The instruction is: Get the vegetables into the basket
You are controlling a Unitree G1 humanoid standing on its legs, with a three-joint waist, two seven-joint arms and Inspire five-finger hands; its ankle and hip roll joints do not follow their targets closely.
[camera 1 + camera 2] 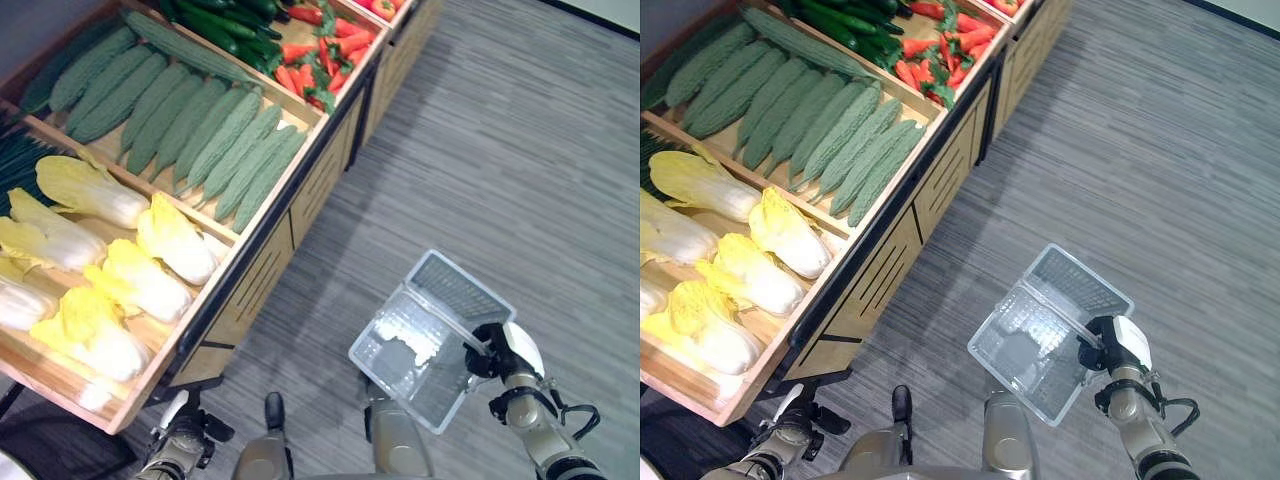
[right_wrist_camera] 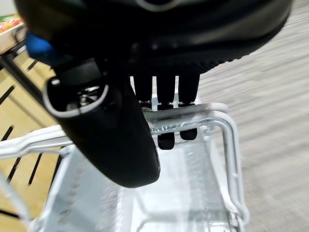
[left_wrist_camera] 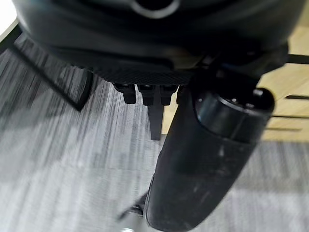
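A clear plastic basket [image 1: 430,340] is held out over the grey striped floor [image 1: 540,150] at the robot's right side, tilted so that its open top faces up and toward the camera. No vegetable can be seen inside the basket. Its plastic handle [image 2: 193,118] is gripped by the right hand [image 1: 490,360], and in the right wrist view the dark fingers [image 2: 166,96] are seen curled over the handle bar with the thumb [image 2: 111,140] in front of it.

The left hand [image 3: 193,140] is seen in the left wrist view hanging above the floor beside the wooden front of the stand; its fingers [image 3: 145,94] are wide open and nothing is held in them. In the left eye view the left arm is seen low at the lower left, under the edge of the stand.

The vegetables are laid out on a slanted wooden display stand [image 1: 300,190] at the robot's left, divided into compartments. In the nearest compartment pale yellow napa cabbages [image 1: 150,280] are piled. In the next compartment green bitter gourds [image 1: 200,130] are laid side by side. Further back dark green cucumbers [image 1: 230,30] are stacked, and just beside them carrots [image 1: 320,55] are heaped. The stand and the basket are well apart, with bare floor between them.
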